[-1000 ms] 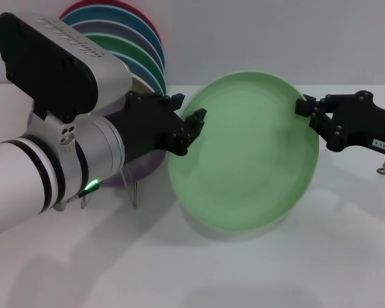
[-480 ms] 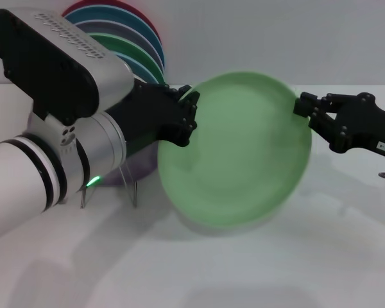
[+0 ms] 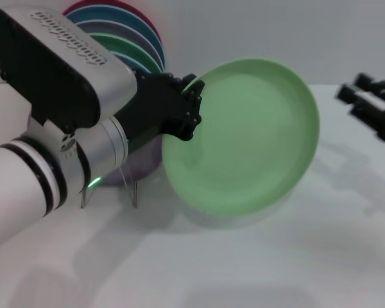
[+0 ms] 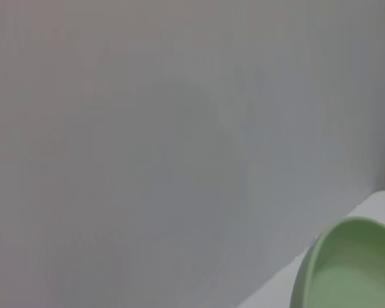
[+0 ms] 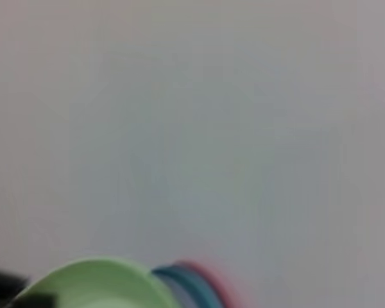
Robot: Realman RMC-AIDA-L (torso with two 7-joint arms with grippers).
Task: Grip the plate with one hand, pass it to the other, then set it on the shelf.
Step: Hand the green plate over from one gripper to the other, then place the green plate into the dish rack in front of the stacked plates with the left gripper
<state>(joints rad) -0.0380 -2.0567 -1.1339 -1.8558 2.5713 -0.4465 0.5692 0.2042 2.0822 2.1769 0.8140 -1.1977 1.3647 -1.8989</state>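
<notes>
Plate (image 3: 244, 138), pale mint green, is held tilted on edge above the white bench (image 3: 244, 269), its face turned toward the camera. No readable writing or labels show on anything in view. The left claw (image 3: 191, 106), black, on a thick silver arm with a small green light, is clamped on the plate's left rim. The right claw (image 3: 362, 96) is well apart from the plate at the right edge, fingers spread and holding nothing. Behind the left arm, coloured plates (image 3: 131, 38) stand in a row.
</notes>
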